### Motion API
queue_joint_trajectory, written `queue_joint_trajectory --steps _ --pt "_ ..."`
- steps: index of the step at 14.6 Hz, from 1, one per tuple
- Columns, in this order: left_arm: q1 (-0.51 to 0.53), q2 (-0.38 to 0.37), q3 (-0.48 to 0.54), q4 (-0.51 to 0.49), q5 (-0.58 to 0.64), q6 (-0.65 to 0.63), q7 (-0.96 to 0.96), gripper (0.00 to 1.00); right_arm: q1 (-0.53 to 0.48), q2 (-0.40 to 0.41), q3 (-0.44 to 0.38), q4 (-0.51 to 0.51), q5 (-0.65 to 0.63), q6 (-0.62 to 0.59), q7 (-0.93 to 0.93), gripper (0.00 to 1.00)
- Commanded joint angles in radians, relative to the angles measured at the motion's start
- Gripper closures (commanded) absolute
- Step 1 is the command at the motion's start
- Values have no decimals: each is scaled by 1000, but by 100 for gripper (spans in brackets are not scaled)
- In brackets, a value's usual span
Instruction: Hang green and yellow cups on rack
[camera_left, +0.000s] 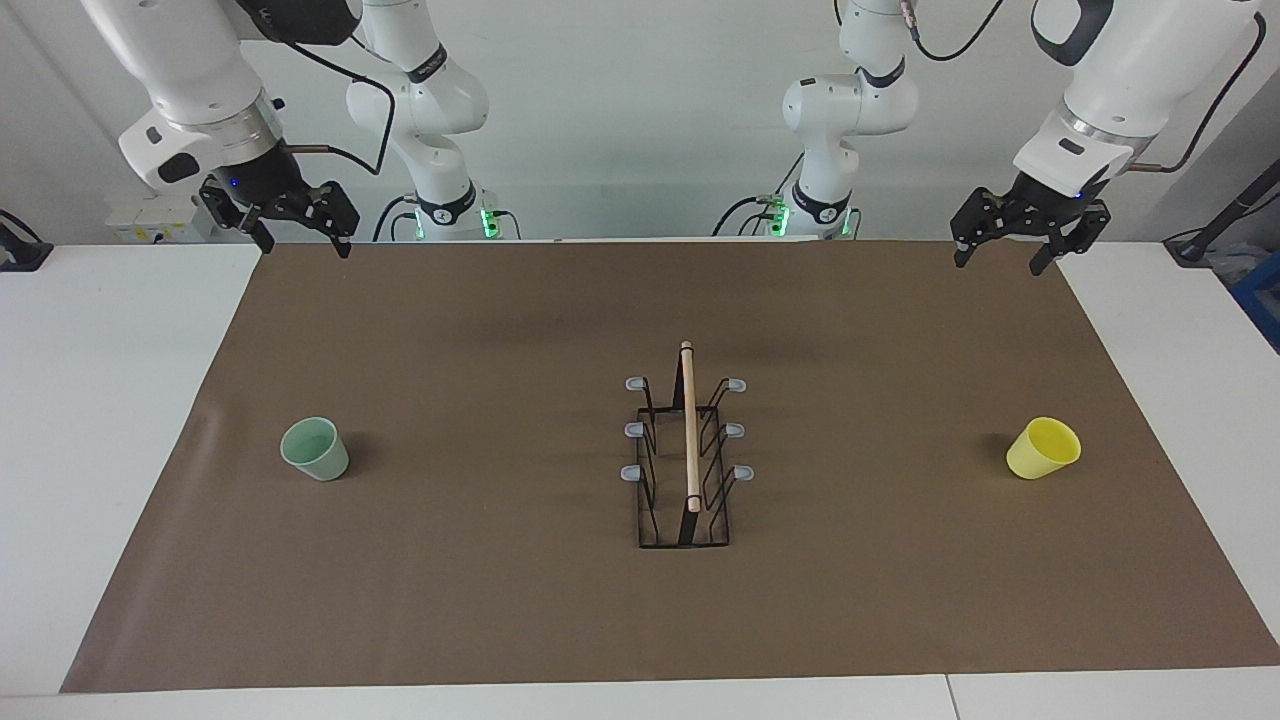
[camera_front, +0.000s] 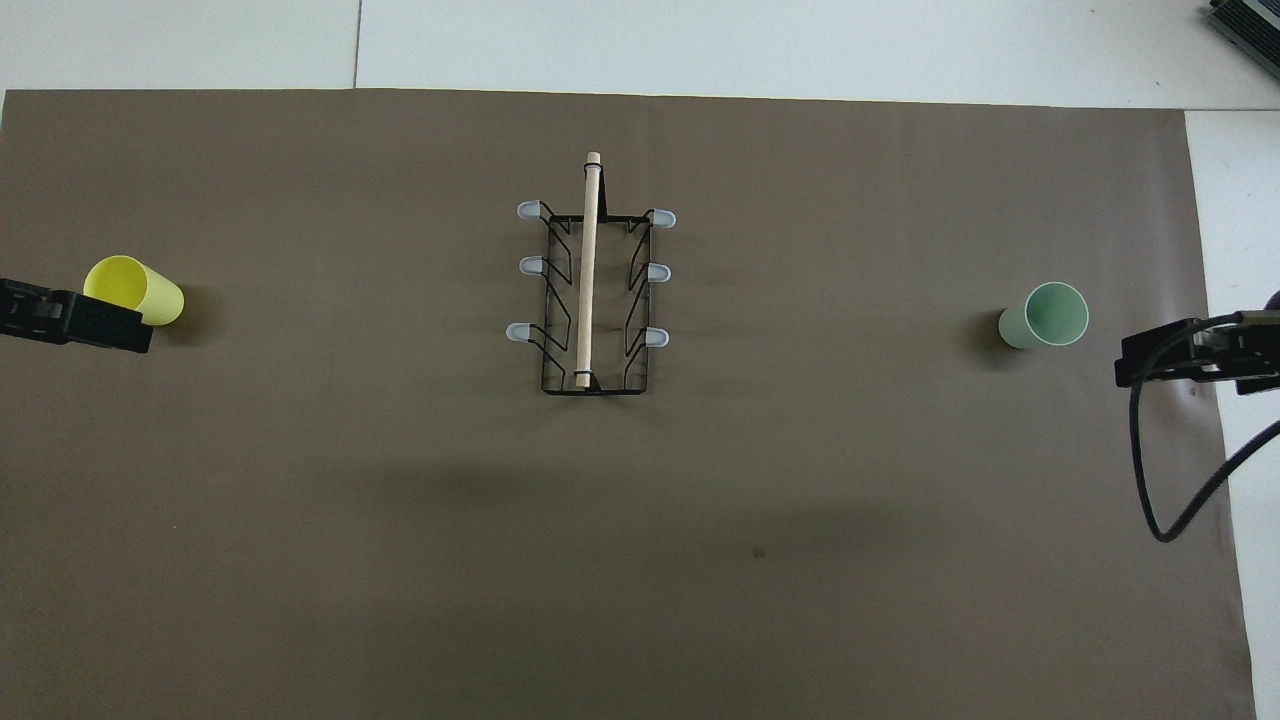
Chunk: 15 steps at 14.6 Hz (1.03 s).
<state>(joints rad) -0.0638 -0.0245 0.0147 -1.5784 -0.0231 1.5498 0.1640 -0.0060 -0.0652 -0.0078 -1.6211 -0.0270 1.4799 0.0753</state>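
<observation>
The black wire rack (camera_left: 688, 450) with its wooden rod stands mid-table, all prongs bare; it also shows in the overhead view (camera_front: 592, 300). The mint green cup (camera_left: 315, 449) (camera_front: 1044, 316) stands upright toward the right arm's end. The yellow cup (camera_left: 1043, 448) (camera_front: 133, 290) stands upright toward the left arm's end. My left gripper (camera_left: 1000, 262) (camera_front: 115, 330) is open and empty, raised over the mat's left end, by the yellow cup. My right gripper (camera_left: 305, 245) (camera_front: 1150, 365) is open and empty, raised the same way at its own end.
A brown mat (camera_left: 480, 330) covers most of the white table (camera_left: 100, 400). A black cable (camera_front: 1150, 480) hangs from the right arm near the green cup's end.
</observation>
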Motion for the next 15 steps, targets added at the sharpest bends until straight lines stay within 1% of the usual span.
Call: queue_joint_trajectory --steps 1,3,7,12,13,15 --pt "-18 -12 16 0 -1 -43 -36 0 -8 2 3 7 13 -10 -6 0" --pt "-27 -20 27 -3 3 -45 -83 0 -8 2 3 9 15 -9 -6 0" --pt "-11 -22 27 -8 8 -33 -77 0 -11 -1 3 7 15 -12 -11 0" --pt "-5 -22 25 -9 21 -17 -72 0 -12 -48 -7 -8 -2 -20 -32 0" --pt "-5 -22 25 -11 22 -17 -70 0 -11 -48 -7 -14 -10 -10 -16 0" --pt "-5 -23 24 -14 22 -26 -80 0 -25 -15 -7 -5 -34 -27 -15 0"
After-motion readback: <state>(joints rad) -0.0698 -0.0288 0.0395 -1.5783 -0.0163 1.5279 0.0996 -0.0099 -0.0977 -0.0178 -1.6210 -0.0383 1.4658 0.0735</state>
